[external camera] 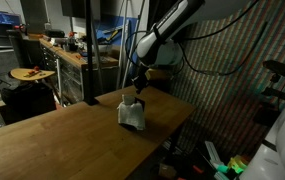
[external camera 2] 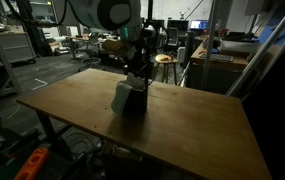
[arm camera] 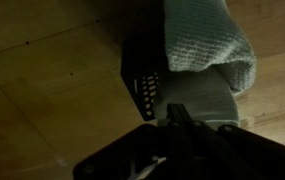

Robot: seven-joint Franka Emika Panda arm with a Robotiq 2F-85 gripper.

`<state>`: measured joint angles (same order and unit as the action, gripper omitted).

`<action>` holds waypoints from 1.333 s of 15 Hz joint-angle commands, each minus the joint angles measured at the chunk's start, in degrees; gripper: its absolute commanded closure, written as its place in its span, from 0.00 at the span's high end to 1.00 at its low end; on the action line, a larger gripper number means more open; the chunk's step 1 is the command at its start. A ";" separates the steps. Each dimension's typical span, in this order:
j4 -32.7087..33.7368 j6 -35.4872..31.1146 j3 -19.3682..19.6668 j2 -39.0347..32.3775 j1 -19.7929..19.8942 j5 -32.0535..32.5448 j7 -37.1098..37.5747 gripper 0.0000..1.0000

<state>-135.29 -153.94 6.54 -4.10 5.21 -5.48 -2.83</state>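
Observation:
A pale knitted cloth (external camera: 130,113) stands bunched up on the wooden table (external camera: 52,145) near its far edge, seen in both exterior views. My gripper (external camera: 135,88) is just above its top. In an exterior view the cloth (external camera 2: 129,98) is draped over a black object under the gripper (external camera 2: 136,78). In the wrist view the gripper (arm camera: 177,108) is just starting to open above the cloth (arm camera: 207,45), with nothing between the fingertips. A black perforated object (arm camera: 142,75) lies against the cloth's left side, partly covered by it.
The table (external camera 2: 197,130) has bare wood on all sides of the cloth. Beyond the table stand a round wooden stool (external camera: 32,74), a workbench (external camera: 74,55) and an office chair. Cables hang at the right (external camera: 222,60).

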 commanded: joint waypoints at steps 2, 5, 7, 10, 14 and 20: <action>-0.19 0.42 -1.54 2.54 0.09 -4.90 -0.97 0.31; -0.21 0.57 -1.88 2.48 0.03 -5.70 -0.72 0.41; -0.19 0.82 -1.97 2.32 0.05 -5.65 -0.62 0.57; 0.15 0.72 -2.11 1.93 -0.07 -5.62 -0.28 0.79; 1.71 0.48 -2.97 0.91 -0.59 -6.12 -0.30 1.00; 4.10 -0.21 -4.63 -1.38 -1.24 -7.31 -0.65 1.00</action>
<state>-133.35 -153.86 2.47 -3.83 4.47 -10.95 -2.80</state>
